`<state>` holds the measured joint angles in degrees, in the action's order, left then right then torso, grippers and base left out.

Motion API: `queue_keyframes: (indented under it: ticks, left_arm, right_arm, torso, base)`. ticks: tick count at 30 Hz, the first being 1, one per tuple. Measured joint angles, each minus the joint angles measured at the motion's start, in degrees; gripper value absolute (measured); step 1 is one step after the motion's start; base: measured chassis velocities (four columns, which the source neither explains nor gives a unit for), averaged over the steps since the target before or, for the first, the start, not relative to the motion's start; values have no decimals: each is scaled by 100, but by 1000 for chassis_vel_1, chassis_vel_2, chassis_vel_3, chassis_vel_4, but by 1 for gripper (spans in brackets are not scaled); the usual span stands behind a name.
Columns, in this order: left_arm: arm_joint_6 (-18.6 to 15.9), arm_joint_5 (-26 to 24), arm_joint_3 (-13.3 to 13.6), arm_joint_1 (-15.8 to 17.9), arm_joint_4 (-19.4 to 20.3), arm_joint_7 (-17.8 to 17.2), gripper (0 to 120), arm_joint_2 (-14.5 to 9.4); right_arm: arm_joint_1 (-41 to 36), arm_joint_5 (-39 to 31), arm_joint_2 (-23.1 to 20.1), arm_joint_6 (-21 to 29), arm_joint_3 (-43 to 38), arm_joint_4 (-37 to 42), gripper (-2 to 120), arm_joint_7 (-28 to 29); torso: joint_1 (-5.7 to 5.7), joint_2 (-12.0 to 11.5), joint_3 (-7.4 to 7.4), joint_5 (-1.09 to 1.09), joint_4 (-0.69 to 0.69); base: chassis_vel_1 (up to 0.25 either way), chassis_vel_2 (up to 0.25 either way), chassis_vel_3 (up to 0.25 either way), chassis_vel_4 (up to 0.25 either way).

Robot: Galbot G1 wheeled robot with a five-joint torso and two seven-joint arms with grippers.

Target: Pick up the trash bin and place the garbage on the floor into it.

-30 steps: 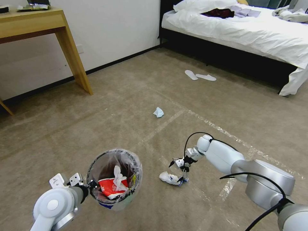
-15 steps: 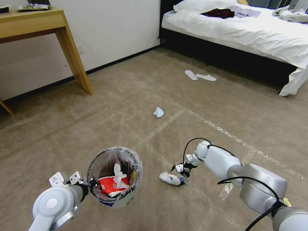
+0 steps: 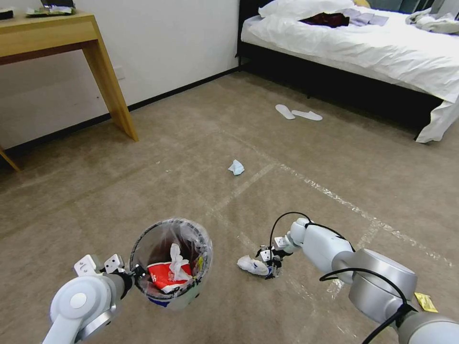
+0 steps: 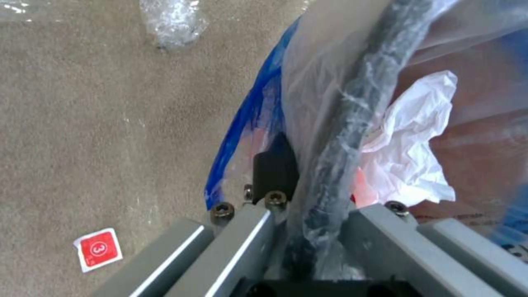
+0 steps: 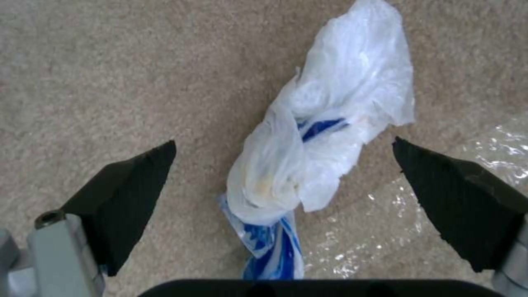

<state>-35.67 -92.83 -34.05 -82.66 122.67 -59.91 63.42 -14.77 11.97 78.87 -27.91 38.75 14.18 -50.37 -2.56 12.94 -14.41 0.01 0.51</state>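
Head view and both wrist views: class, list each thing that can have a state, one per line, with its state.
Trash bin: upright, lined, partly filled, gripped at its rim.
Left gripper: shut on the bin's rim.
Right gripper: open, fingers either side of the white plastic bag.
White plastic bag: crumpled, lying on the floor.
Pale tissue: lying loose, farther off.
Bed: unmade.

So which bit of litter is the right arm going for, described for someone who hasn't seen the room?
On the carpet just right of the trash bin, a knotted white plastic bag lies between the open right gripper fingers. Its blue stripes and nearness set it apart from the pale tissue farther off.
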Motion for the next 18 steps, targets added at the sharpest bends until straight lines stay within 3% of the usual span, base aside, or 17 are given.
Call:
queue_keyframes:
  ticks: [14,16,18]
  left_arm:
    - [1,-5,16,-7,10,11,0,3]
    - [1,-4,18,-8,10,12,0,5]
    - [4,15,29,-12,7,21,0,11]
  right_arm:
    - [-131,-21,193,316,46,-206,99,320]
    - [-134,-29,197,362,46,-210,95,334]
    - [-139,-78,196,471,50,-223,82,442]
  torso:
    - [0,0,0,0,0]
    - [0,0,0,0,0]
    - [0,0,0,0,0]
  base:
    - [0,0,0,0]
    - [0,0,0,0]
    - [0,0,0,0]
